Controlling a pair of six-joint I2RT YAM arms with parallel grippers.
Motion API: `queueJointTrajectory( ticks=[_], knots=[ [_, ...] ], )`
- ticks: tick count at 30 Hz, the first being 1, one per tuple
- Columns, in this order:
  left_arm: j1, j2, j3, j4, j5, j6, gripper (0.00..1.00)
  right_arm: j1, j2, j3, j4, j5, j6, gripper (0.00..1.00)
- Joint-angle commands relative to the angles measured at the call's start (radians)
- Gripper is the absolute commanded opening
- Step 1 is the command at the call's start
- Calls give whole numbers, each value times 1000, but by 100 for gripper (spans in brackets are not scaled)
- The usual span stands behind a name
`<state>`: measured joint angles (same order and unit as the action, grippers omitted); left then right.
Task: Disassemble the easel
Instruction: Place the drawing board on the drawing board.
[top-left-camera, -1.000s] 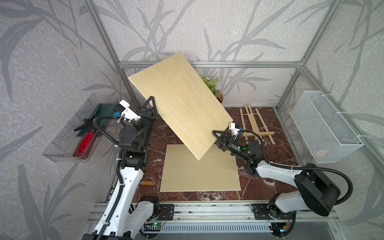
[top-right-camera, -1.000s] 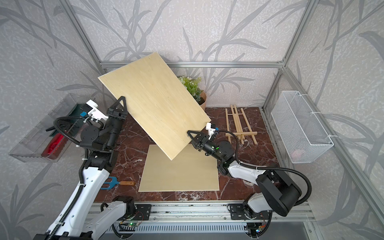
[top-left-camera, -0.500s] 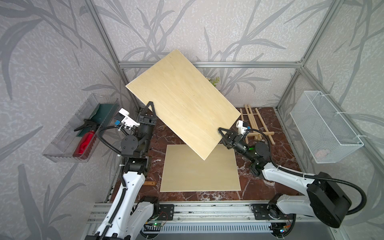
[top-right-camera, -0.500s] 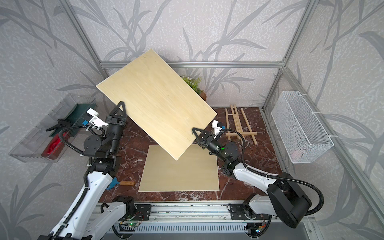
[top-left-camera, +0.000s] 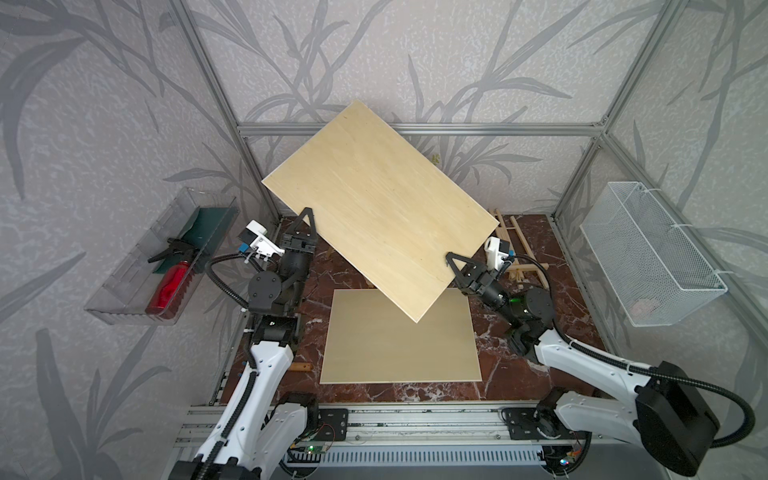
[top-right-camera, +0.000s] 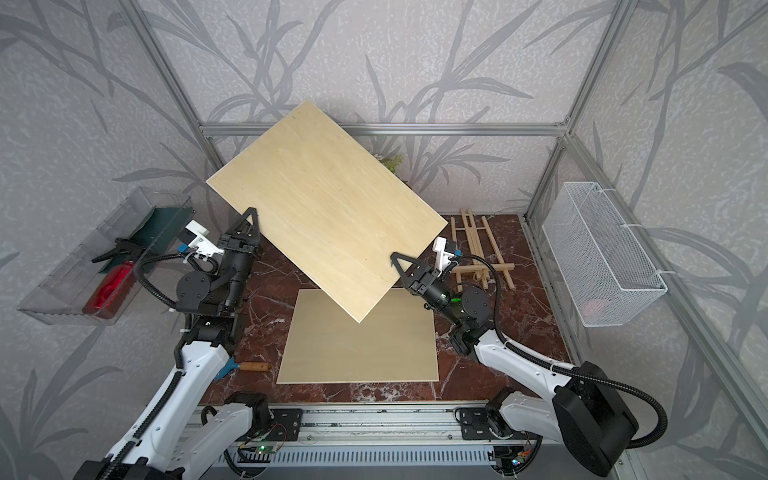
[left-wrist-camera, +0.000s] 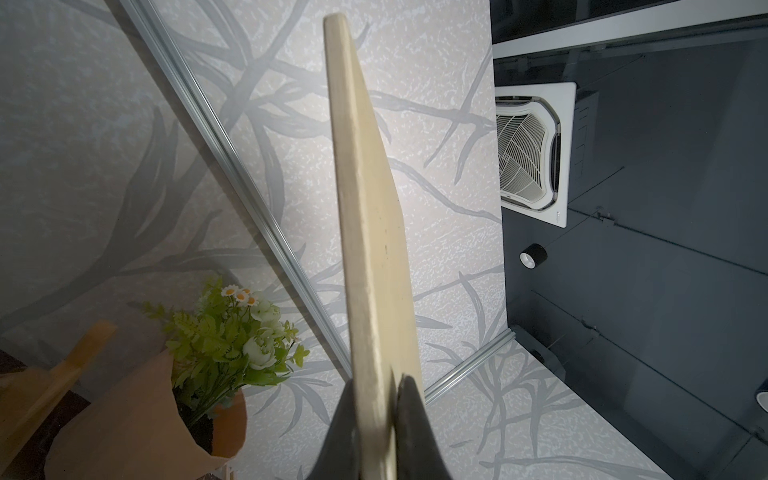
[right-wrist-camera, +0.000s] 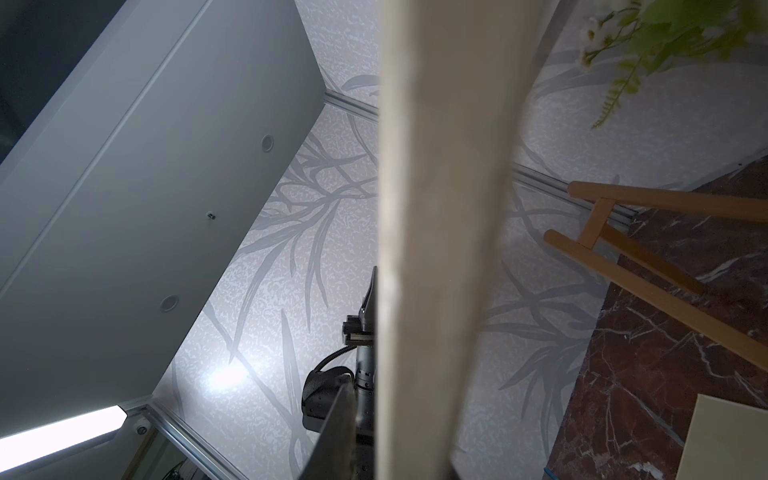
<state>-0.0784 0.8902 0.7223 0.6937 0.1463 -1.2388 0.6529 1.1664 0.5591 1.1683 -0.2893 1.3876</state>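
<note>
A large pale wooden board (top-left-camera: 382, 208) (top-right-camera: 328, 208) hangs tilted in the air above the table. My left gripper (top-left-camera: 306, 216) (left-wrist-camera: 376, 386) is shut on its left edge, with both fingers pressed against its faces. At the board's lower right edge my right gripper (top-left-camera: 451, 255) (top-right-camera: 395, 255) is around it, still partly open. One finger lies over the top face and the other is hidden underneath. The right wrist view shows a single finger (right-wrist-camera: 338, 428) close beside the board. The wooden easel (top-left-camera: 519, 237) (top-right-camera: 478, 245) (right-wrist-camera: 648, 266) lies flat at the back right, folded.
A second board (top-left-camera: 399, 345) lies flat on the marble table (top-left-camera: 540, 374). A clear bin (top-left-camera: 124, 291) with a red bottle hangs at the left and a white wire basket (top-left-camera: 648, 257) at the right. A potted plant (left-wrist-camera: 224, 328) stands behind the board. A wooden-handled tool (top-right-camera: 253, 366) lies front left.
The raised board has swung to the right and turned flatter. My right gripper followed its lower edge to the right and is closing around it. The left arm sank slightly, still gripping.
</note>
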Motion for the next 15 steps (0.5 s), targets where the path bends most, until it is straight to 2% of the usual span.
queueJointTrajectory(
  ticks=[1,11,15],
  knots=[
    [-20,10,-15,64,134,194,0,4,-63,70,238,-19,-19,15],
    [-43,22,-38,99,154,199,0,5,-80,59,238,-1,-55,9],
    [-61,24,-41,113,158,205,0,4,-70,67,238,0,-63,15]
  ],
)
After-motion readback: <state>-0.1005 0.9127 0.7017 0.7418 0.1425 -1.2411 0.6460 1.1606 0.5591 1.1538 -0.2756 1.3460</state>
